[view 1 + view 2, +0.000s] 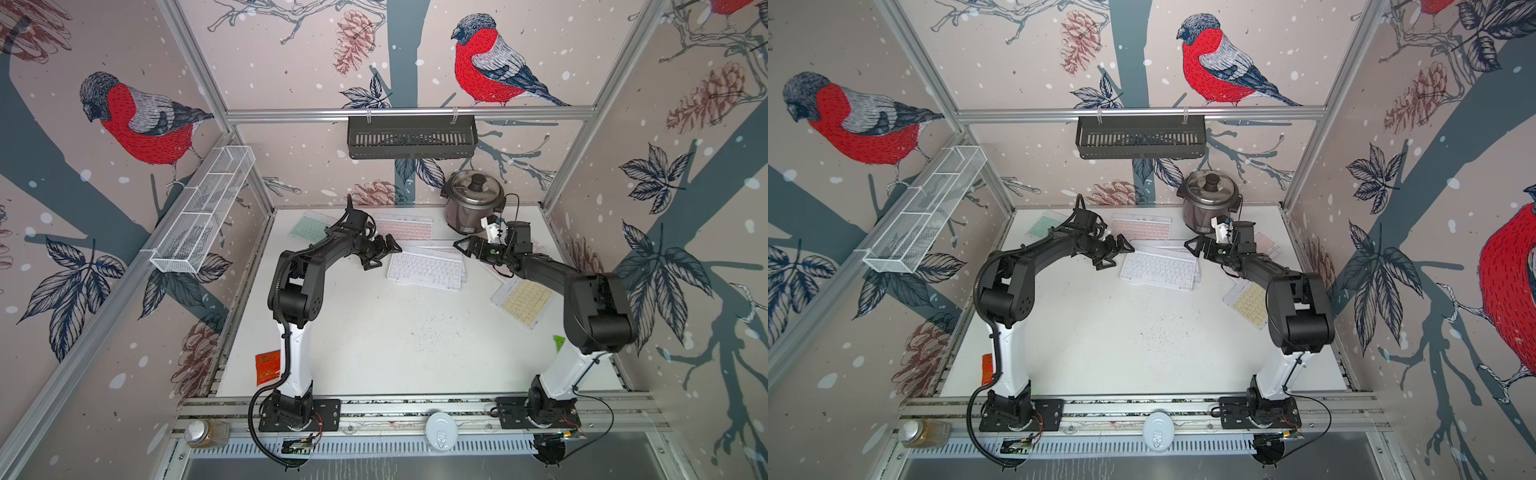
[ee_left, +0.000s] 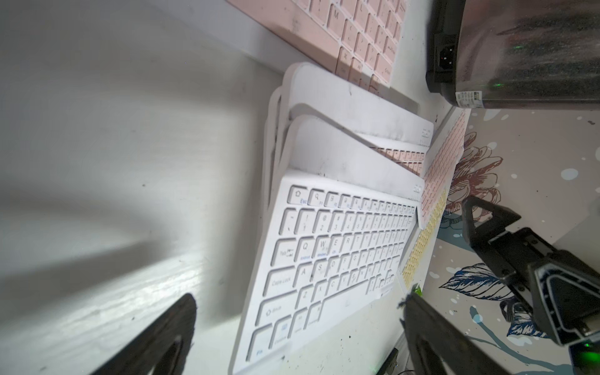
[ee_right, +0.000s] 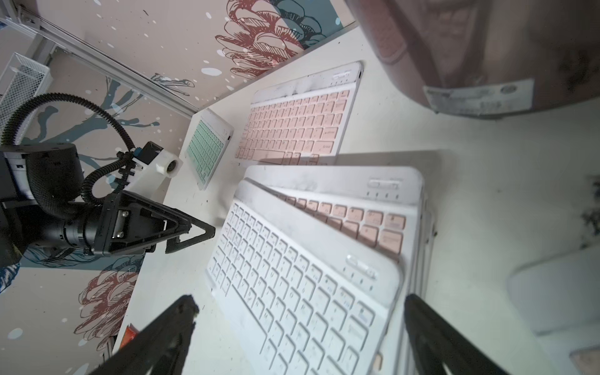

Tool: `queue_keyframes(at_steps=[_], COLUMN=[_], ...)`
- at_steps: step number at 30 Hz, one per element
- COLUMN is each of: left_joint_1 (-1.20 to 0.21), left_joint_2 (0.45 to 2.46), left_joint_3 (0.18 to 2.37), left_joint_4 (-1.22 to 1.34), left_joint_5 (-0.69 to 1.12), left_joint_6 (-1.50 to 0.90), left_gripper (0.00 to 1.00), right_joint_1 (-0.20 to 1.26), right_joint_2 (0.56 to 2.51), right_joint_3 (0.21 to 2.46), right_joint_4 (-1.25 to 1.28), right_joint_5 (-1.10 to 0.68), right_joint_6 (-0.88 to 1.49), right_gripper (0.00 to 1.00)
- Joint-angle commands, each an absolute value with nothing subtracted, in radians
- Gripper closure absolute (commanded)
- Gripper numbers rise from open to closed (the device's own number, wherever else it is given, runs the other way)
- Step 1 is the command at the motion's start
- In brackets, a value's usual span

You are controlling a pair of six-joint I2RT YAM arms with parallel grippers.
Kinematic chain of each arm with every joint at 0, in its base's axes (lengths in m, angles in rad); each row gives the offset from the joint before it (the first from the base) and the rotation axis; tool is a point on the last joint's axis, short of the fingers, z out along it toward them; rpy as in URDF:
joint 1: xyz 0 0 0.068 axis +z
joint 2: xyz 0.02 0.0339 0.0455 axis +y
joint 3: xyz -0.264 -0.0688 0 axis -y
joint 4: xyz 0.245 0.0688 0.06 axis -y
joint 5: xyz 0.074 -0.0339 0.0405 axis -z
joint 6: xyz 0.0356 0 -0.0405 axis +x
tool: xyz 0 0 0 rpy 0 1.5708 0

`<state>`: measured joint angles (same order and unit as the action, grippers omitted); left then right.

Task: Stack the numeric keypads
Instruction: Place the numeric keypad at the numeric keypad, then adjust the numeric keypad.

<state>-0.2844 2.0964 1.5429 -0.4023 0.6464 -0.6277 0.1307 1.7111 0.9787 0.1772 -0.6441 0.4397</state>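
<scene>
Both top views are bright and sharp in the middle, but the bird wallpaper (image 1: 62,249) looks stretched near the edges. Soft, even light fills the white table (image 1: 374,340), leaving only faint shadows. In the left wrist view a wide grey shadow crosses the table, and the fingers (image 2: 183,310) of the left gripper (image 2: 298,300) look fuzzy. In the right wrist view the rice cooker (image 3: 470,48), at the table's 1 o'clock, is dark and blurred.

Both my arms reach forward and bend inward, so my left gripper (image 1: 383,253) and my right gripper (image 1: 464,246) face each other, well apart, both with jaws spread wide
</scene>
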Motion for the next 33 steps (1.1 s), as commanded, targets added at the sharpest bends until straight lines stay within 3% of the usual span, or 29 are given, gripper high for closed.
queue_keyframes(at_steps=[1, 5, 13, 20, 33], left_joint_1=[-0.285, -0.286, -0.286, -0.299, -0.324], left_joint_2=[2.06, 2.02, 1.967, 1.973, 2.011], left_joint_3=[1.503, 1.419, 1.333, 1.328, 1.386], left_joint_4=[-0.403, -0.355, -0.301, -0.284, -0.292], left_joint_5=[0.647, 0.669, 0.683, 0.692, 0.693], left_joint_6=[-0.622, -0.647, -0.673, -0.689, -0.705], left_gripper=[0.01, 0.01, 0.01, 0.01, 0.01], right_joint_1=[0.219, 0.355, 0.525, 0.57, 0.503], right_joint_2=[1.601, 1.482, 1.41, 1.546, 1.673], right_joint_3=[0.887, 0.759, 0.647, 0.714, 0.825], right_joint_4=[0.073, 0.004, -0.072, -0.096, -0.116], right_joint_5=[-0.312, -0.07, 0.096, 0.212, 0.226], right_joint_6=[0.375, 0.37, 0.421, 0.47, 0.503], right_gripper=[0.0, 0.0, 0.0, 0.0, 0.0])
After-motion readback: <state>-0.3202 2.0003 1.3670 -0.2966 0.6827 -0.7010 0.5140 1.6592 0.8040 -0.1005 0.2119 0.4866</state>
